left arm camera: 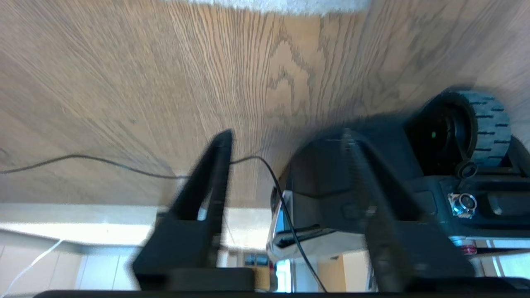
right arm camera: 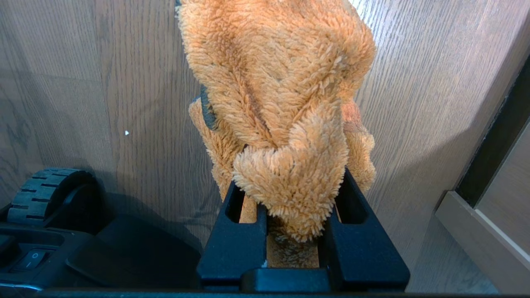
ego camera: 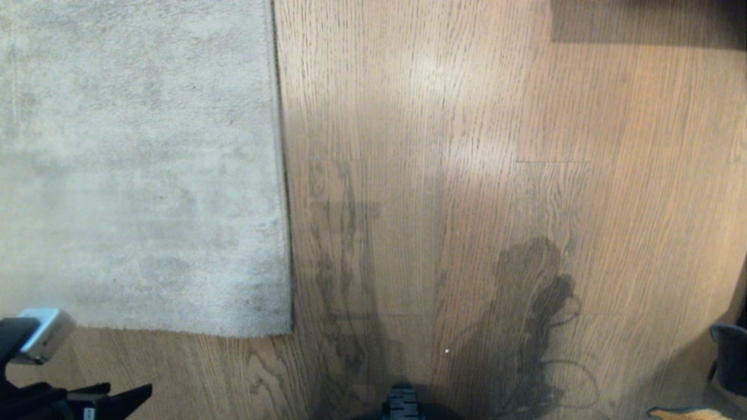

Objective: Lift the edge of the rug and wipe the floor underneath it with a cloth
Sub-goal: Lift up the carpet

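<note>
The pale grey rug (ego camera: pixel 140 163) lies flat on the left, its rug edge (ego camera: pixel 284 192) running straight along the brown wood floor (ego camera: pixel 437 146). My left gripper (ego camera: pixel 117 392) hovers low at the near left, just short of the rug's near border. In the left wrist view that gripper (left arm camera: pixel 286 134) stands open with nothing between its fingers, and the rug (left arm camera: pixel 281 5) lies beyond. My right gripper (right arm camera: pixel 290 186) is shut on the fuzzy orange cloth (right arm camera: pixel 273 82), which hangs bunched over the floor (right arm camera: pixel 103 82). A scrap of the cloth (ego camera: pixel 688 414) shows at the near right.
A thin black cable (left arm camera: pixel 83 159) trails over the floor near the left fingers. The robot's base wheels (left arm camera: pixel 488 124) (right arm camera: pixel 41 190) sit close by. A dark object (ego camera: pixel 729 356) stands at the right, dark furniture (ego camera: pixel 642 20) at the far right, and a skirting edge (right arm camera: pixel 476 223) beside the cloth.
</note>
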{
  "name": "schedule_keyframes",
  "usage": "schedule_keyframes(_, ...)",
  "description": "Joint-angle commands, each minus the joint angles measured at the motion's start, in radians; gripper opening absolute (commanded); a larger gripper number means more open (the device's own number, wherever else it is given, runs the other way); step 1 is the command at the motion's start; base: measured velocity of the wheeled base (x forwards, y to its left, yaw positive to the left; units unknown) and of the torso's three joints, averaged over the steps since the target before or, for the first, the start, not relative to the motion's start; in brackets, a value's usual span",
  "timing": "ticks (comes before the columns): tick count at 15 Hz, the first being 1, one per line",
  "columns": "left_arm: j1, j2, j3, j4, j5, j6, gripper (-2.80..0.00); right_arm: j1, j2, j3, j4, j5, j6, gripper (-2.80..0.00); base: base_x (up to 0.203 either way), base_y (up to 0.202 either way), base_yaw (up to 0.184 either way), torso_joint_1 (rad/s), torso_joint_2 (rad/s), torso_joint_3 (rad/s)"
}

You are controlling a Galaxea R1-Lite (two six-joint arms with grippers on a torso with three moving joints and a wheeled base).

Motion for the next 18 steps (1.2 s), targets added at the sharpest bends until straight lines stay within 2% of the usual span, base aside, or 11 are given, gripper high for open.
schedule_keyframes(1,-0.001,0.054,-0.008,-0.001,-0.001,0.0,0.0,0.0,0.001,0.0,0.0,0.001,-0.002,-2.8,0.0,0.0,0.0,0.0,0.0,0.0)
schedule_keyframes(3,-0.008,0.087,-0.019,-0.001,-0.007,0.001,0.0,0.0,0.001,0.0,0.0,0.001,-0.001,-2.8,0.0,0.0,0.0,0.0,0.0,0.0)
schedule_keyframes(6,-0.082,0.154,-0.06,0.0,0.022,0.007,0.0,0.0,0.001,0.0,0.0,0.001,-0.001,-2.8,0.0,0.0,0.0,0.0,0.0,0.0)
schedule_keyframes(12,-0.226,0.331,-0.222,-0.018,0.157,-0.012,0.0,0.0,0.001,0.0,0.0,0.001,-0.001,-2.8,0.0,0.0,0.0,0.0,0.0,0.0)
schedule_keyframes(13,-0.244,0.363,-0.237,-0.044,0.18,-0.017,0.0,0.0,0.001,0.0,0.0,0.001,-0.002,-2.8,0.0,0.0,0.0,0.0,0.0,0.0)
schedule_keyframes(16,-0.304,0.491,-0.268,-0.192,0.312,-0.023,0.0,0.0,0.001,0.0,0.0,0.001,-0.001,-2.8,0.0,0.0,0.0,0.0,0.0,0.0)
schedule_keyframes(18,-0.326,0.551,-0.286,-0.218,0.355,-0.026,0.0,0.0,0.001,0.0,0.0,0.001,-0.001,-2.8,0.0,0.0,0.0,0.0,0.0,0.0)
